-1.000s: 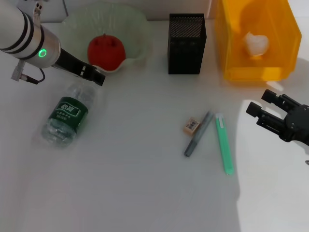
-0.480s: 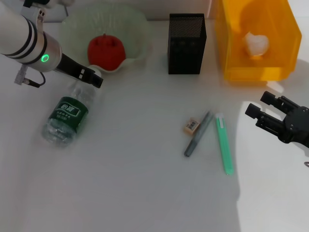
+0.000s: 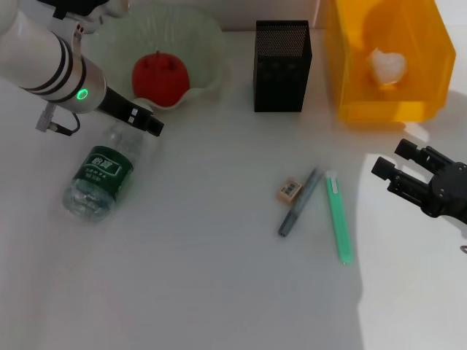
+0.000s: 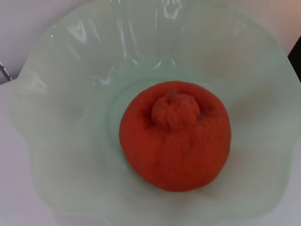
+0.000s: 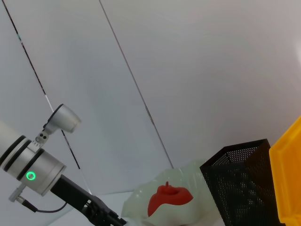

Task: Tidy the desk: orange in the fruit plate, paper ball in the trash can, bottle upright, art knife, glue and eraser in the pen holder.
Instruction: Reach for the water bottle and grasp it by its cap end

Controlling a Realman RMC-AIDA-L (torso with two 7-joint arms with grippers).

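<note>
The orange [image 3: 160, 76] sits in the pale green fruit plate [image 3: 197, 36]; the left wrist view shows the orange [image 4: 175, 135] inside the plate [image 4: 56, 117]. The bottle [image 3: 102, 175] lies on its side, front left of the plate. My left gripper [image 3: 151, 125] hovers over the bottle's neck end. The paper ball [image 3: 387, 65] lies in the trash can [image 3: 350, 87]. The eraser [image 3: 289, 189], a grey glue stick [image 3: 299, 203] and a green art knife [image 3: 338, 217] lie mid-table. The black pen holder [image 3: 282, 67] stands behind them. My right gripper [image 3: 392, 159] is open and empty, to the right of the art knife.
The right wrist view shows the pen holder [image 5: 240, 188], the trash can's edge [image 5: 289, 179], the orange [image 5: 169, 197] and my left arm [image 5: 33, 169] farther off. The white table [image 3: 204, 277] stretches to the front.
My left gripper has shifted a little right and toward the front, over the bottle's neck end. My right gripper has barely moved. The objects lie as before.
</note>
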